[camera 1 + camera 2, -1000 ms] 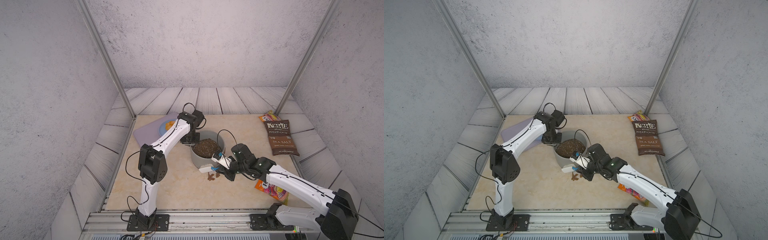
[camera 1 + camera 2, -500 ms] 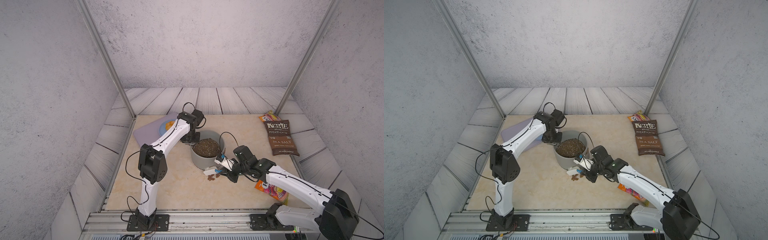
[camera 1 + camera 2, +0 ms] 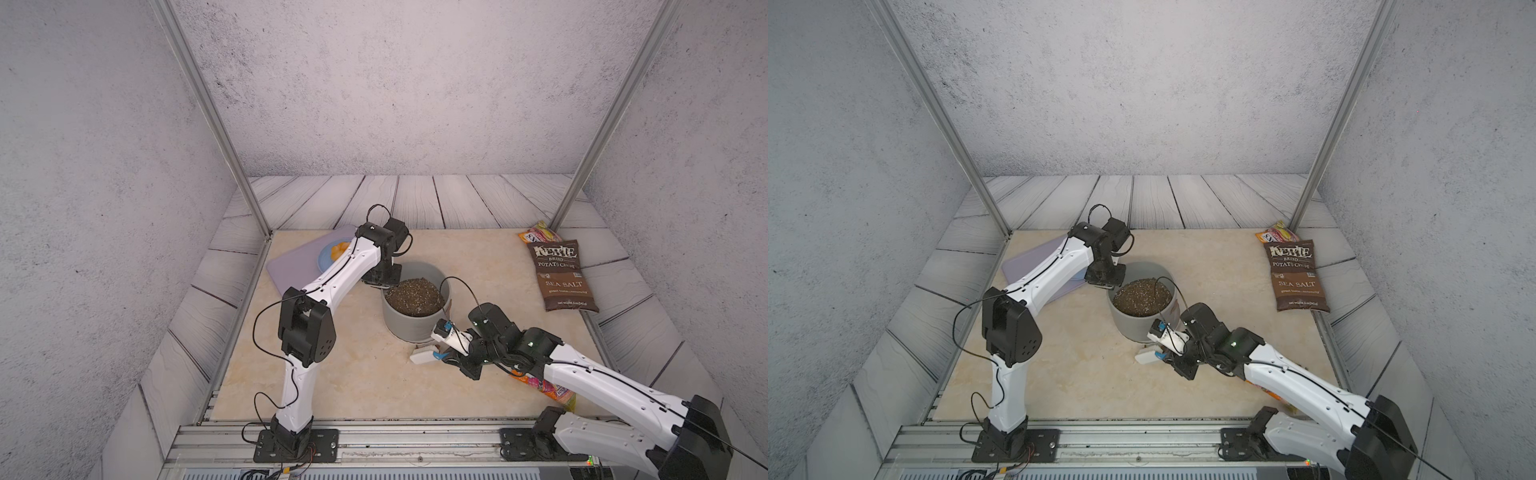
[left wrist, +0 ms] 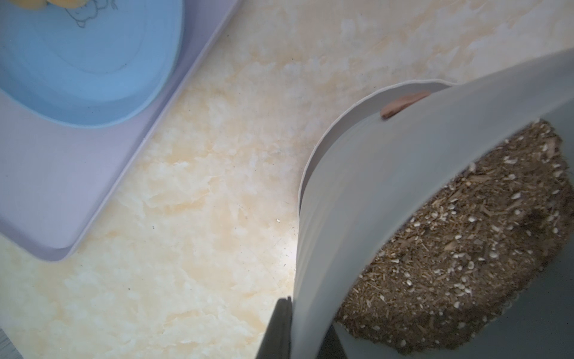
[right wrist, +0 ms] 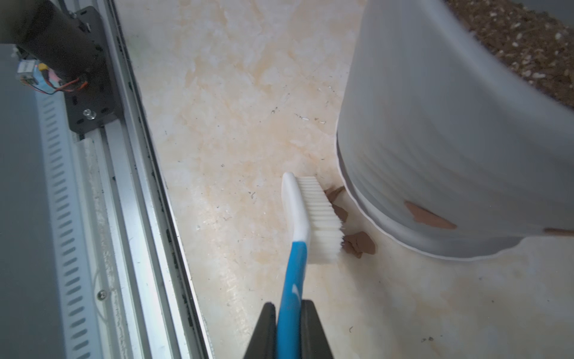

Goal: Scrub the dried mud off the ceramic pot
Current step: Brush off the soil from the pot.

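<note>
The only readable label is on the brown chip bag (image 3: 561,274), which lies flat at the far right of the surface (image 3: 353,374). It says "KETTLE BRAND POTATO CHIPS" in pale letters, with "SEA SALT" lower down; the print below that is too small to read. A yellow-and-red snack packet (image 3: 539,233) pokes out past the bag's far end, its lettering illegible. Another bright, crinkled packet (image 3: 544,384) lies partly under the right arm.

The ceramic pot (image 3: 409,324) stands in the middle of the cream, marbled surface. It is a smooth matte grey cylinder on a pale saucer (image 5: 403,239) with a thin rim, and it holds coarse dark soil (image 3: 415,296) flecked with white. Dried mud (image 5: 427,214) clings as flat, angular, terracotta-brown patches low on the near wall. More of it lies loose on the surface just beside the saucer.

The right tool (image 5: 287,306) is clamped on the blue handle of a brush (image 5: 320,214). Its white head carries dense white bristles, and their tips rest against the loose mud. The left tool (image 4: 306,329) pinches the pot's far-left rim, with one finger outside and one inside.

At the far left, a glossy blue plate (image 4: 93,77) with a faint line drawing sits on a lilac tray (image 4: 46,186).
</note>
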{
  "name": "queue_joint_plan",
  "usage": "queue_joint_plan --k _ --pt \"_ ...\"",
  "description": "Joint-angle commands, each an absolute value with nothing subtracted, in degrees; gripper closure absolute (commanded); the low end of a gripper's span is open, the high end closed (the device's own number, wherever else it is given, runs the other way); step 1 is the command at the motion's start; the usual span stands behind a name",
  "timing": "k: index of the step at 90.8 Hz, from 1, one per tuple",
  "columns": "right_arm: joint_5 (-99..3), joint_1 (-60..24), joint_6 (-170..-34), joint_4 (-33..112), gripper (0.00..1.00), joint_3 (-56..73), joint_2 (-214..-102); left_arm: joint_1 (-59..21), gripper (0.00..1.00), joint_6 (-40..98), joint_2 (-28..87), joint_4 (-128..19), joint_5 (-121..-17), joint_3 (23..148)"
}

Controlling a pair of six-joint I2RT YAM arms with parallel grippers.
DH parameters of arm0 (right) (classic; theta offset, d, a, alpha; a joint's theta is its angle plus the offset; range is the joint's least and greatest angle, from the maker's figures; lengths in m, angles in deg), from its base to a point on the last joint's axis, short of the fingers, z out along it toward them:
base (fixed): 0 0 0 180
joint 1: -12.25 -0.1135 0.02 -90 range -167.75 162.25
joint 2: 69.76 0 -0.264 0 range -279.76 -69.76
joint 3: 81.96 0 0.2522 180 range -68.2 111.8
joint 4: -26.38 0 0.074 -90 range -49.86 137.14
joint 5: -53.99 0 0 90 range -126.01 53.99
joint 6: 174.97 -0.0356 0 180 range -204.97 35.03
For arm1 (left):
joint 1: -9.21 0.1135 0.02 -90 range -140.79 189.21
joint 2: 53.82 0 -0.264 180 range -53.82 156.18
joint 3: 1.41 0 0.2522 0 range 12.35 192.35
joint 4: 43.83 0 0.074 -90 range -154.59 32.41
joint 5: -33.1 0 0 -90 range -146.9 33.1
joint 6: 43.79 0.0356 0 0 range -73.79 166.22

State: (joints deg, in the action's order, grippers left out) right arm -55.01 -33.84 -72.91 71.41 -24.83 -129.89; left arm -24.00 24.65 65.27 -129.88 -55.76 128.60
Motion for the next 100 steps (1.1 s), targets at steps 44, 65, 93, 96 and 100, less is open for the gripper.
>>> queue_joint_plan --k 44,65,93,96,100 --pt "-56.63 -34.41 -73.46 71.69 1.0 -15.48 -129.62 -23.14 1.0 39.45 69.87 -129.55 -53.73 129.87" --pt "-58.64 -33.28 -73.73 73.19 1.0 -14.24 -129.23 -22.72 1.0 48.42 71.18 -129.69 -52.66 133.75" --pt "-58.64 -32.4 -73.87 71.78 1.0 -14.39 -130.15 -22.43 1.0 60.99 73.08 -129.92 -52.65 136.01" --pt "-57.9 -32.4 -73.69 71.1 1.0 -14.49 -130.4 -22.36 1.0 61.65 73.17 -129.92 -52.48 135.99" --pt "-56.84 -32.39 -73.4 70.25 1.0 -14.57 -130.9 -22.37 1.0 62.19 73.33 -130.01 -52.28 136.14"
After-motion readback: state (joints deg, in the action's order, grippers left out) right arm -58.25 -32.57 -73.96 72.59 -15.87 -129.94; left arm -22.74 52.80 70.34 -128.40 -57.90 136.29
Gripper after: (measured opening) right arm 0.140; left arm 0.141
